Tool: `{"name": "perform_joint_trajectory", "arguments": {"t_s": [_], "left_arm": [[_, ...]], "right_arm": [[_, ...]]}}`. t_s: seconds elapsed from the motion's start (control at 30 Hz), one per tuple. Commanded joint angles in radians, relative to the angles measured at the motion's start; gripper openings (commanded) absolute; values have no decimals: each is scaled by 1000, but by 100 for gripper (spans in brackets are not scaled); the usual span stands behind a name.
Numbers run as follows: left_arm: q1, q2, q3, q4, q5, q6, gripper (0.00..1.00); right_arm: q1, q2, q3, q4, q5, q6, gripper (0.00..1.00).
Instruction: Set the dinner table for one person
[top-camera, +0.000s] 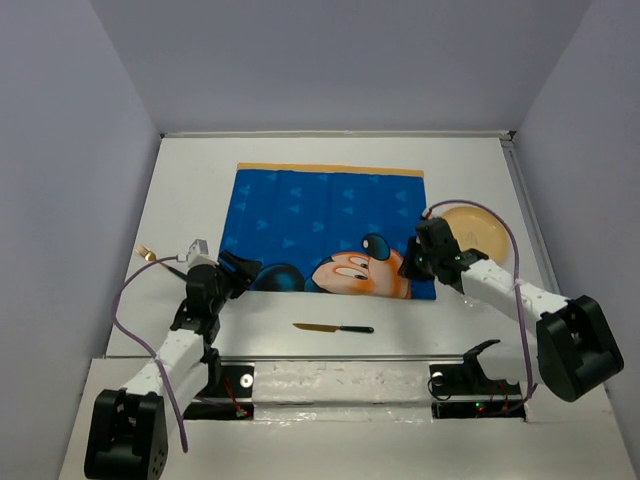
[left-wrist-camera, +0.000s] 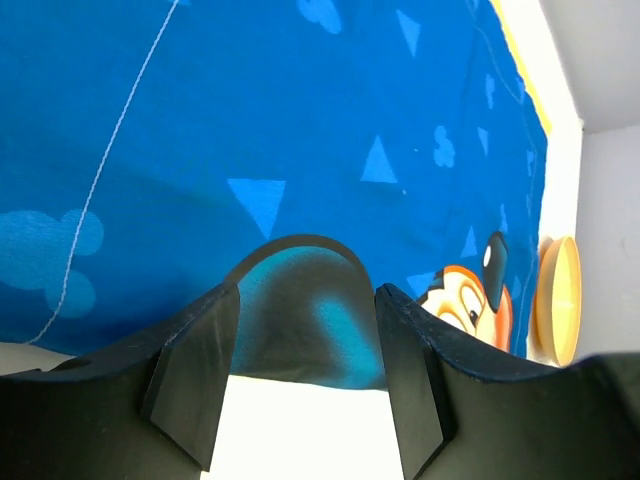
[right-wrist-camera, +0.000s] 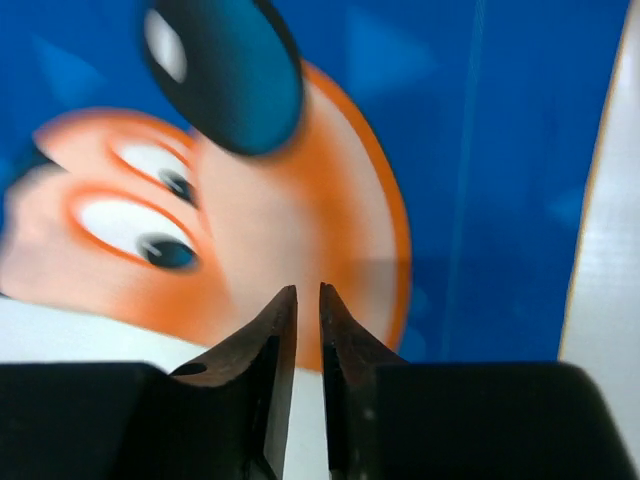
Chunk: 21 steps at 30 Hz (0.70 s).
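Centred on the large plain white rectangular worktop lies a blue Mickey Mouse cloth placemat. The left tool, spread wide and empty, straddles its near-left corner; the right tool, nearly closed on nothing visible, meets its near-right edge, probably to square it.

The left gripper stood with its jaws wide apart over the near edge of the blue Mickey Mouse placemat, a dark rounded patch of the print showing between its black fingers. A strip of the white dinner table showed just near of that edge. Off to the right, beyond Mickey's orange face, a yellow plate lay beside the placemat.
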<state>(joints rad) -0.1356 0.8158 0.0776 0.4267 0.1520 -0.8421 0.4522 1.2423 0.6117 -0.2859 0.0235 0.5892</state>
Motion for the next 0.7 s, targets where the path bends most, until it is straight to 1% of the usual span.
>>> {"name": "perform_joint_trajectory", "arguments": {"t_s": [0.0,0.03,0.1,0.13,0.17,0.23,0.27,0.33,0.37,0.4,0.5,0.53,0.57,0.67], "left_arm": [[2,-81,10,-71,-3,37,67],[2,-92,34,-81,-8,53,67],[2,-104,69,-103,-12,78,67],[2,-112,86,-115,-14,86,67],[1,-133,118,-120,-12,96,67],[-2,-161,161,-140,12,100,67],[-2,-174,178,-146,24,100,67],[-5,-202,221,-179,47,107,67],[-15,-204,270,-190,67,118,68],[-19,-199,293,-206,78,141,68],[-25,-202,387,-241,113,187,70],[-25,-204,413,-274,122,228,71],[-27,-201,468,-298,126,250,72],[-27,-191,559,-371,144,349,77]], "right_arm": [[-10,92,224,27,73,-103,24],[-10,173,299,28,69,-121,25],[-10,261,367,31,46,-132,25],[-10,301,394,45,23,-134,21],[-10,365,437,54,13,-131,19],[-10,443,471,79,-11,-121,16],[-10,444,483,89,-16,-121,15],[-10,508,525,102,-16,-124,14],[-10,531,540,108,-16,-135,13],[-10,581,575,108,-16,-140,12],[-10,655,629,108,-13,-155,11],[-10,701,664,108,-14,-160,11],[-10,721,683,106,-13,-163,11],[-10,801,756,108,7,-176,10]]}}
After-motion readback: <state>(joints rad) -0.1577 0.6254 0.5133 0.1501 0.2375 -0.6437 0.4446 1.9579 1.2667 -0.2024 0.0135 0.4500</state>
